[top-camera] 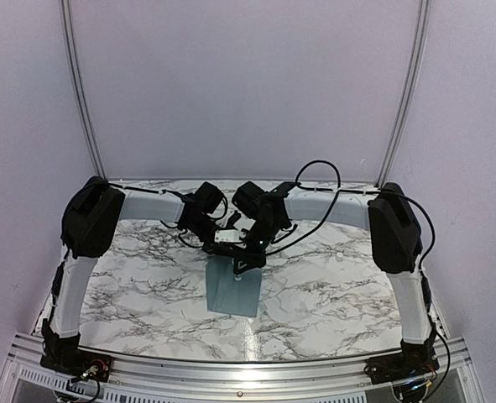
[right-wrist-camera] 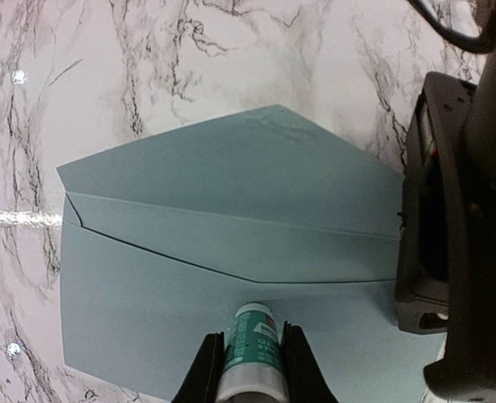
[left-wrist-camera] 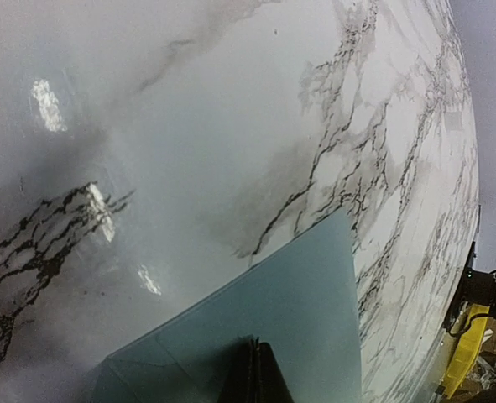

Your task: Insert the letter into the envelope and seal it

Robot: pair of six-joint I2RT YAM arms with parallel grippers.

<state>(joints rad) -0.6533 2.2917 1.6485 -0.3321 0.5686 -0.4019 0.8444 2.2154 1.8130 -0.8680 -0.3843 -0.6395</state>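
Observation:
The blue-grey envelope point(top-camera: 234, 287) lies flat on the marble table, its triangular flap point(right-wrist-camera: 264, 147) open and spread on the tabletop. My right gripper point(right-wrist-camera: 252, 369) is shut on a green-and-white glue stick point(right-wrist-camera: 252, 348), whose tip rests on the envelope body just below the pocket's V-shaped edge. My left gripper point(left-wrist-camera: 256, 374) is shut, its tips down on the envelope point(left-wrist-camera: 306, 294) near one side edge. It shows as a black block at the right in the right wrist view point(right-wrist-camera: 436, 243). Both grippers meet over the envelope's far end point(top-camera: 239, 248). No letter is visible.
The marble tabletop point(top-camera: 331, 285) surrounds the envelope. A metal rail point(top-camera: 239, 369) runs along the near edge, between the arm bases. Purple walls close in the back and sides. Black cables loop above the right arm point(top-camera: 319, 172).

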